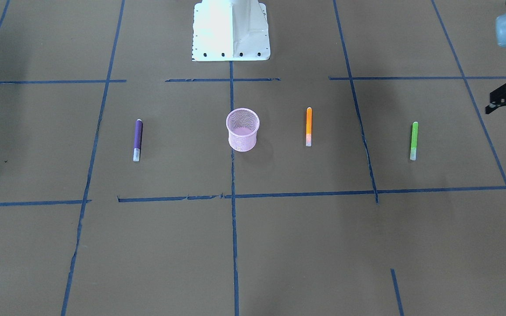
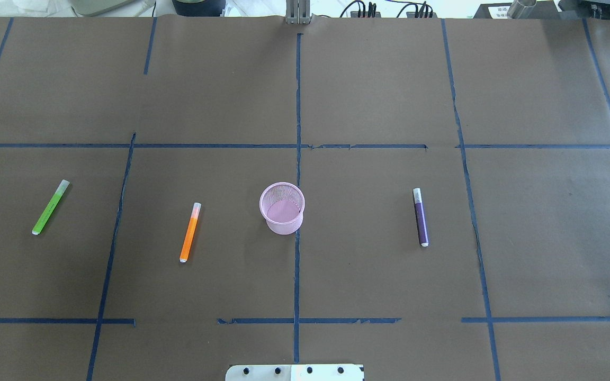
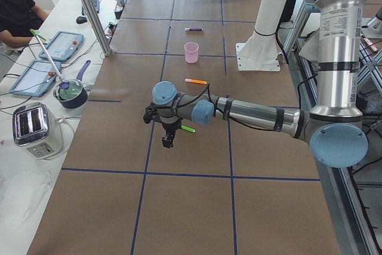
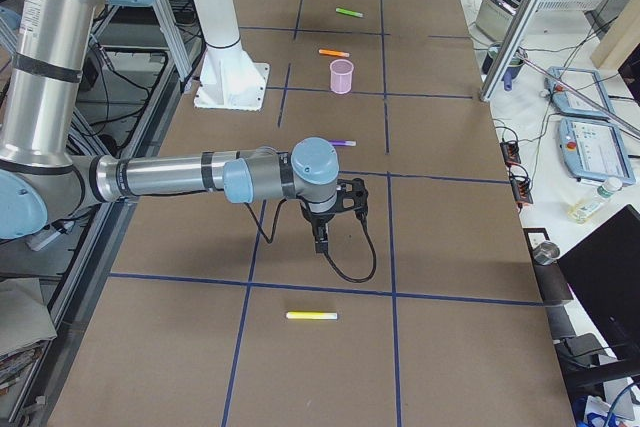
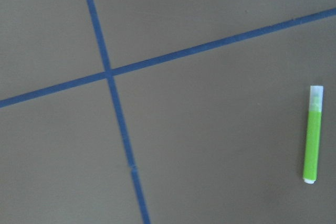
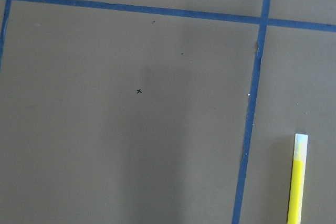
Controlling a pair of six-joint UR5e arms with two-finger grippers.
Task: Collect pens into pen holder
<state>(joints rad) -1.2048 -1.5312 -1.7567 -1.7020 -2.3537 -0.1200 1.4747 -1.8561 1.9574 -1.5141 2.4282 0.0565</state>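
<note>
Pen holder (image 2: 283, 226) empty — four pens loose on the table (image 2: 374, 84)

The pink mesh cup stands upright mid-table on a blue tape line (image 2: 297, 106), with nothing inside it. Nearest it, on the robot's left side, lies the orange pen (image 2: 190, 232). The green pen (image 2: 51, 207) lies farther out the same way. On the holder's other side lies the purple pen (image 2: 421, 217), and well beyond that the yellow pen (image 4: 311, 316), outside the overhead view. All four lie flat, apart from one another and from the holder.

The left gripper (image 3: 168, 141) hangs over the table just past the green pen, on the side away from the holder. The right gripper (image 4: 320, 244) hangs between the purple and yellow pens. Neither visibly carries anything, and their jaws are spread wide.

Risks, as I judge them: the pens are slim and round, so off-centre fingers could roll one away instead of lifting it. The cup looks light, so a pen lowered at a tilt against its rim could tip it — and the yellow pen faces the longest carry.
</note>
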